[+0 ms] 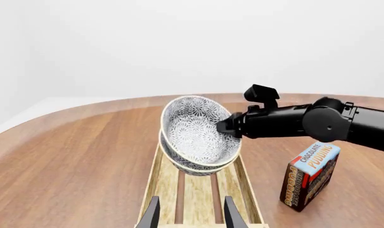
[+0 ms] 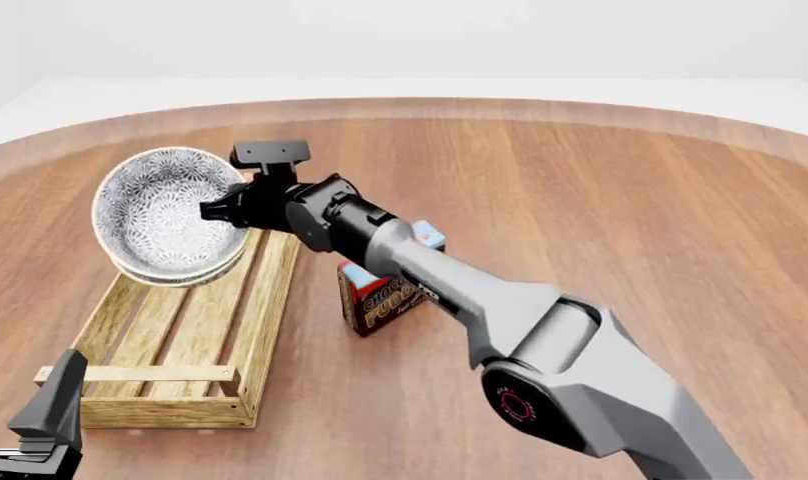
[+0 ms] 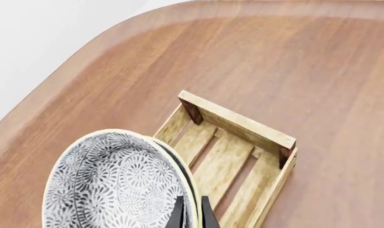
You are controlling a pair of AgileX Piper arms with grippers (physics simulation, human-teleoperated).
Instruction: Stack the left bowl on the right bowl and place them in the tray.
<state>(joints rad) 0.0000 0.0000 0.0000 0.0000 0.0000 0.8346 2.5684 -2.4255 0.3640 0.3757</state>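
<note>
Two patterned grey-and-white ceramic bowls (image 2: 164, 215) sit nested one inside the other, tipped steeply on edge so their open mouths face toward the arms' side of the bench. The right gripper (image 2: 221, 211) has the stack by its rim: its black fingers (image 3: 192, 213) are closed thin over the edge of the bowls, one inside and one outside, as the right wrist view shows. The black forearm of the right arm (image 2: 377, 240) reaches in from the right, across the brown wooden bench (image 2: 618, 220).

The stacked bowls hang over the far end of the long tray of light wooden slats (image 2: 177, 340), with the lower rim down near the slatted floor; whether it touches the wood I cannot tell. The tray lies lengthwise away from the arms, a raised bar across each short end, its near half bare.

Just to the right of the tray stands an upright brown chocolate pudding box with a blue and white top (image 1: 310, 175), partly hidden behind the right arm in the front view.

The left gripper (image 1: 192, 211) hovers low at the near end of the tray, its two dark fingers (image 1: 152, 213) spread well apart and holding nothing.
</note>
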